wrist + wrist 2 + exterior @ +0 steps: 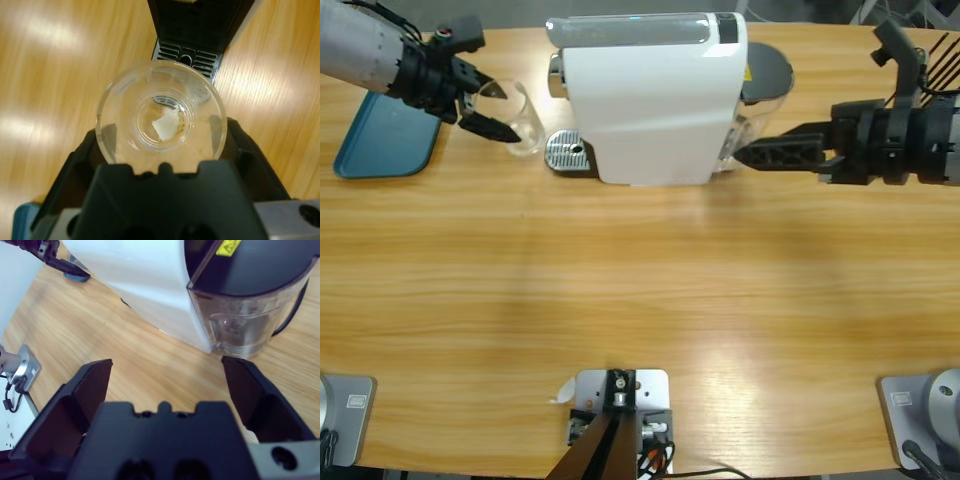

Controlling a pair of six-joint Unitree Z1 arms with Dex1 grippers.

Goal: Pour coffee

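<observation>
My left gripper (496,110) is shut on a small clear glass (520,122), held just left of the white coffee machine (655,95). In the left wrist view the glass (160,90) sits between the jaws of the left gripper (162,131), mouth toward the camera, with the slotted metal drip tray (187,57) beyond it. No coffee shows in the glass or anywhere else. My right gripper (748,155) is open beside the machine's right side, near its clear water tank (245,325). Nothing is between the jaws of the right gripper (167,365).
A teal tray (380,140) lies at the far left of the table, under the left arm. The machine's drip tray (568,152) juts out at its lower left. The dark tank lid (770,72) sits behind the machine's right end.
</observation>
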